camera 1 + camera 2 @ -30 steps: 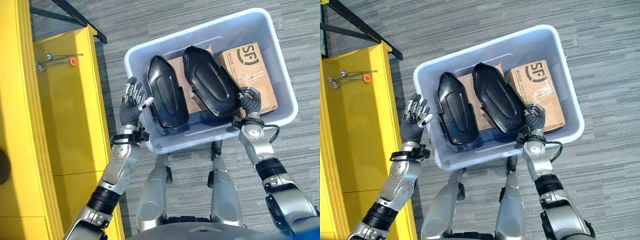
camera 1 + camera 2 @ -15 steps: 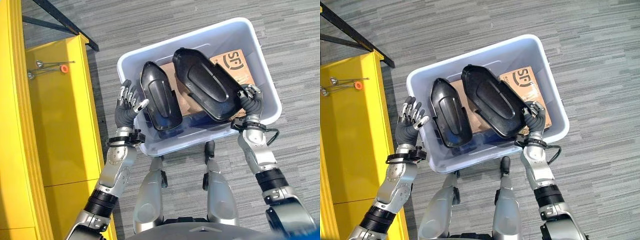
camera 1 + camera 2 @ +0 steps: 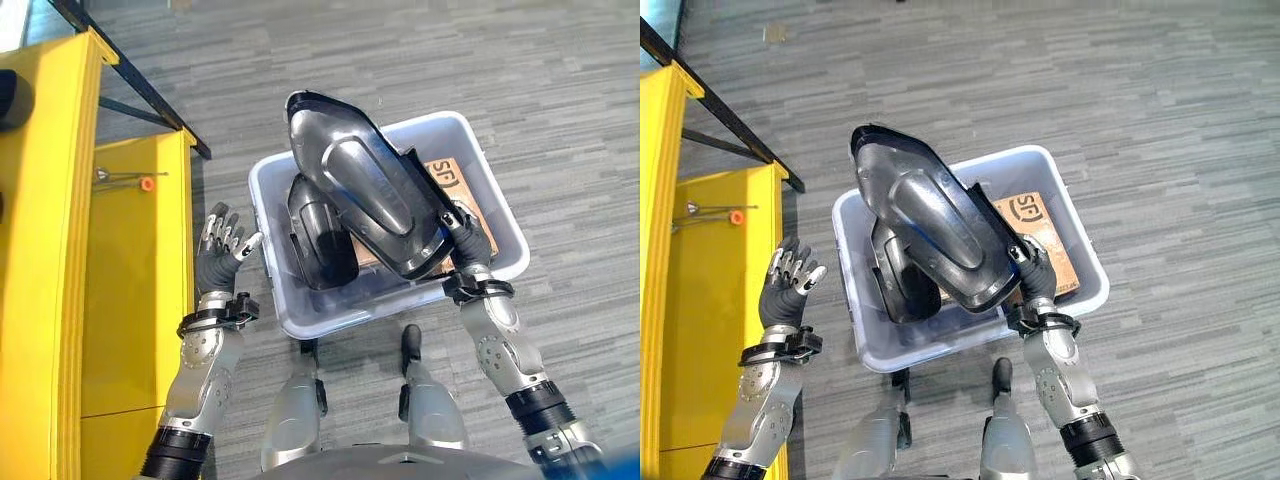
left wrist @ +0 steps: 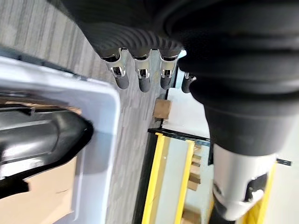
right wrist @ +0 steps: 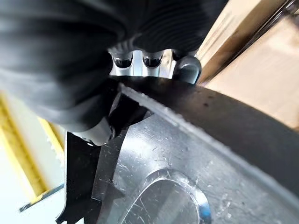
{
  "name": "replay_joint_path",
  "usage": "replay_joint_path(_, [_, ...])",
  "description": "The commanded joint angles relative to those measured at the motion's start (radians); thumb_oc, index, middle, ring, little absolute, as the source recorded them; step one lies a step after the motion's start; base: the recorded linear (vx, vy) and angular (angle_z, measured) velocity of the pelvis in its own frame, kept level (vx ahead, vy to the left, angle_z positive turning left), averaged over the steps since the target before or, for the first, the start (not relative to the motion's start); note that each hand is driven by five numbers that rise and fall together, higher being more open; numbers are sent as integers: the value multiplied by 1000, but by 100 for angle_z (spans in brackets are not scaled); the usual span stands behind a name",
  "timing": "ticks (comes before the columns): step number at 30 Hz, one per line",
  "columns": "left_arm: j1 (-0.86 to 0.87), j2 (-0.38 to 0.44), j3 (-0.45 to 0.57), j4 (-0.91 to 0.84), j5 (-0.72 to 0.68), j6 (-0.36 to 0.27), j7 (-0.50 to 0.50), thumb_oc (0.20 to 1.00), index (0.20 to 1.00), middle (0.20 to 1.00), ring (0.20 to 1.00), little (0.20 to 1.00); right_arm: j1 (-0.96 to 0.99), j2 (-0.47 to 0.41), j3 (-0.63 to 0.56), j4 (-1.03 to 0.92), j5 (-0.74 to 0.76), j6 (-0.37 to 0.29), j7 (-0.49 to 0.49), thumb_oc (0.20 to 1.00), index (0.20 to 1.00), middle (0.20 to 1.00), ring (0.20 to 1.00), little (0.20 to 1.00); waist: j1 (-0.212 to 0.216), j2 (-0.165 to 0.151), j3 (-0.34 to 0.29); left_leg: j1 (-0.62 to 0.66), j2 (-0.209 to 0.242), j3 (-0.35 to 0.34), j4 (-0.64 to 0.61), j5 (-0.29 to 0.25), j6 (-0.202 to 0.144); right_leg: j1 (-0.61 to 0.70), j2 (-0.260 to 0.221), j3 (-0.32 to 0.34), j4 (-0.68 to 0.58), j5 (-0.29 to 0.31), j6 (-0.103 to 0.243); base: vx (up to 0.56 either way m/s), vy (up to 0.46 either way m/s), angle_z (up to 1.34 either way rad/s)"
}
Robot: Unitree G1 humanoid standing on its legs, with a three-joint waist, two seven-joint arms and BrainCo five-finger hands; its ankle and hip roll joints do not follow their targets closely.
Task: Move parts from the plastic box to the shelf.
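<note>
Left eye view, right robot hand [image 3: 462, 236] fingers gripping edge of lifted black part [image 3: 365, 185]

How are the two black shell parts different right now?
The lifted black part is gripped by the right hand and tilts above the plastic box; the other black part sits inside the box, untouched. The lifted one looks bigger and is seen whole; the other is half hidden. Both are glossy black shells.

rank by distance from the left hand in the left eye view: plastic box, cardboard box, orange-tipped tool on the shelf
From the left hand:
1. Plastic box: its near wall, just right of the fingers.
2. Orange-tipped tool: on the yellow shelf, up and left.
3. Cardboard box: inside, on the far right.
</note>
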Motion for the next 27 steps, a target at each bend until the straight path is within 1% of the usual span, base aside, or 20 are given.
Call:
replay_joint_path(1, [10,11,58,-36,10,-15,-26,1000,1000,1000,1000,1000,1,1,-14,-95,78,-13,62,200,200,200,200,200,22,-13,-42,106,131,32,10,-20,-71,-10,-27,-9,175,-125,21,-20,-88,9])
replay_joint_path(3, [21,7,62,-36,8,-12,-30,1000,1000,1000,1000,1000,6,-5,-16,-99,80,-8,64,200,200,200,200,200,23,-11,-44,110,138,27,10,-16,-72,-7,-20,-13,187,-137,16,-72,-114,16])
replay_joint_path(4, [54,-8,85,-41,-1,-9,-34,1000,1000,1000,1000,1000,0,-28,-11,-102,95,-1,79,200,200,200,200,200,39,-8,-45,112,164,9,10,8,-78,-11,12,-28,219,-164,-4,-167,-205,19])
replay_joint_path(6, [74,-14,99,-44,-8,-6,-40,1000,1000,1000,1000,1000,-6,-46,-9,-104,102,6,89,200,200,200,200,200,51,-5,-40,96,182,-4,10,34,-84,-35,34,-35,257,-184,-21,-170,-198,11])
replay_joint_path(8, [89,-26,106,-41,-16,-6,-40,1000,1000,1000,1000,1000,-18,-63,8,-109,113,13,100,200,200,200,200,200,67,0,-32,66,204,-33,10,79,-99,-59,59,-56,288,-201,-41,-187,-220,12])
replay_joint_path(9, [92,-31,113,-35,-19,-2,-40,1000,1000,1000,1000,1000,-30,-84,11,-112,113,15,110,200,200,200,200,200,86,3,-18,21,208,-76,10,129,-116,-77,71,-88,308,-219,-58,-232,-251,32])
replay_joint_path(10, [92,-36,112,-32,-22,1,-43,1000,1000,1000,1000,1000,-32,-91,11,-109,116,17,113,200,200,200,200,200,94,4,-15,-3,205,-95,10,149,-123,-83,74,-106,312,-223,-66,-303,-311,80])
replay_joint_path(11, [77,-44,98,-17,-29,2,-49,1000,1000,1000,1000,1000,-26,-116,-13,-105,103,13,115,200,200,200,200,200,111,5,1,-55,175,-96,10,198,-121,-79,59,-158,307,-219,-76,-174,-181,80])
replay_joint_path(12, [77,-44,97,-17,-29,2,-49,1000,1000,1000,1000,1000,-26,-116,-13,-105,104,13,115,200,200,200,200,200,110,5,2,-54,174,-97,10,199,-121,-78,58,-159,307,-220,-75,-198,-166,85])
replay_joint_path(13, [62,-47,89,-2,-30,5,-56,1000,1000,1000,1000,1000,-18,-127,-33,-101,102,7,116,200,200,200,200,200,109,-3,8,-47,160,-43,10,182,-102,-76,39,-192,305,-213,-78,-112,-70,138])
replay_joint_path(15, [64,-49,75,2,-31,9,-77,1000,1000,1000,1000,1000,8,-131,-51,-97,91,6,121,200,200,200,200,200,110,-13,2,-1,143,-26,20,135,-80,-83,19,-231,309,-201,-78,-177,-136,213])
replay_joint_path(16, [70,-62,70,-2,-32,18,-97,1000,1000,1000,1000,1000,65,-124,-86,-102,100,5,130,200,200,200,200,200,91,-29,-3,46,135,-21,164,-13,-56,-67,-18,-289,321,-212,-77,-192,-123,163])
replay_joint_path(18, [69,-64,71,0,-33,22,-102,1000,1000,1000,1000,1000,82,-120,-99,-105,94,3,128,200,200,200,200,200,81,-27,-4,69,146,-2,180,-36,-54,-62,-30,-319,331,-215,-80,-101,10,157])
replay_joint_path(19, [66,-63,71,1,-37,20,-104,1000,1000,1000,1000,1000,106,-111,-106,-105,92,6,127,200,200,200,200,200,68,-19,-8,117,162,5,173,-57,-59,-62,-59,-356,367,-214,-75,40,326,150])
replay_joint_path(20, [64,-58,70,0,-40,18,-102,1000,1000,1000,1000,1000,118,-104,-115,-99,80,19,124,200,200,200,200,200,61,-1,-14,125,153,-22,117,-87,-58,-59,-108,-359,407,-190,-45,40,331,130])
replay_joint_path(21, [64,-58,70,-1,-41,18,-102,1000,1000,1000,1000,1000,118,-104,-115,-100,79,19,124,200,200,200,200,200,61,-2,-14,125,151,-22,119,-89,-57,-60,-110,-358,409,-191,-44,79,413,71])
replay_joint_path(24, [80,-31,77,-20,-35,15,-120,1000,1000,1000,1000,1000,155,-72,-136,-105,87,24,137,200,200,200,200,200,83,-14,-13,82,63,-57,180,-162,-25,1,-210,-384,368,-101,3,34,324,70])
replay_joint_path(25, [81,-30,77,-21,-35,15,-120,1000,1000,1000,1000,1000,155,-72,-136,-105,87,24,137,200,200,200,200,200,82,-14,-13,83,63,-58,180,-162,-25,1,-211,-385,367,-101,3,136,499,60])
replay_joint_path(26, [101,-19,90,-26,-12,17,-130,1000,1000,1000,1000,1000,190,-41,-150,-116,83,35,147,200,200,200,200,200,93,-25,-32,86,-19,-74,177,-197,5,43,-277,-397,316,-6,51,131,437,41])
replay_joint_path(27, [102,-7,92,-25,2,20,-134,1000,1000,1000,1000,1000,204,-26,-154,-119,90,39,150,200,200,200,200,200,91,-28,-40,88,-42,-80,170,-199,17,52,-291,-395,310,15,57,133,442,47])
